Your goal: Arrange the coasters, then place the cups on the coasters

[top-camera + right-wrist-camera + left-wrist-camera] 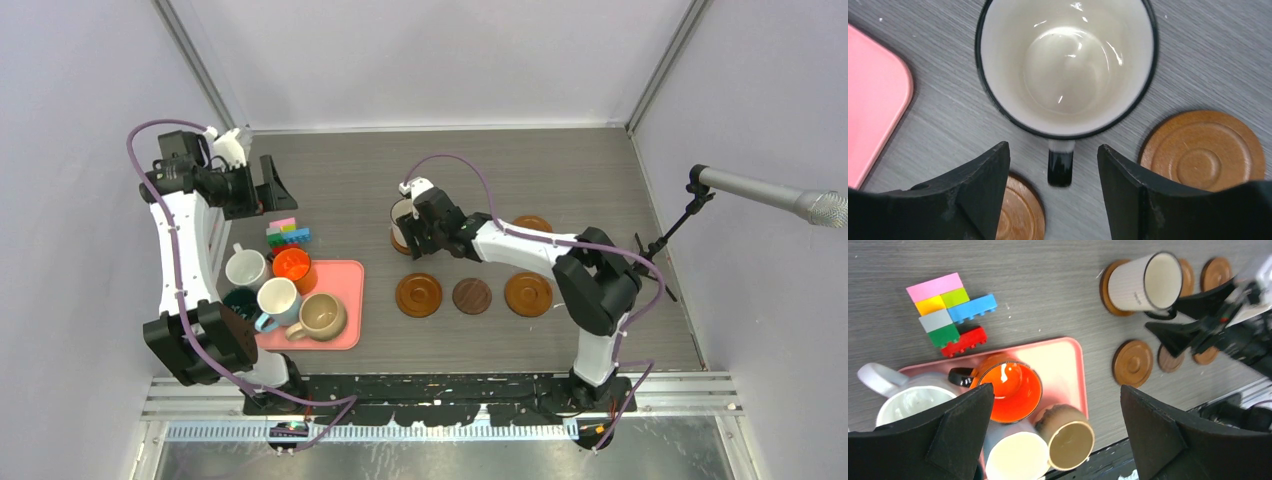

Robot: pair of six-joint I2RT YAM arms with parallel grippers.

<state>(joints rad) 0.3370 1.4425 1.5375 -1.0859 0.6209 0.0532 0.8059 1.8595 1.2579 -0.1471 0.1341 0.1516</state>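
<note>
Grey table (450, 170), pale lilac walls (420, 60)

cup: a white mug (1065, 65) with a dark rim is seen from straight above, upright, light caught on its glazed inside.
handle: a dark handle (1060, 167) is pointed toward the lower edge, in the gap between the fingers, touched by neither.
right gripper: the right gripper (1054, 150) is shown with its black fingers (973, 200) spread apart, one at each side of the handle.
coasters: a rimmed orange-brown coaster (1203, 150) is seen beside the mug at lower right; a second coaster (1018, 215) is partly hidden behind the finger at lower left.
tray: a rounded corner of a pink tray (873, 100) is cut off by the left edge.
table: a grey wood-grain table (1208, 50) is seen beneath everything.
</note>
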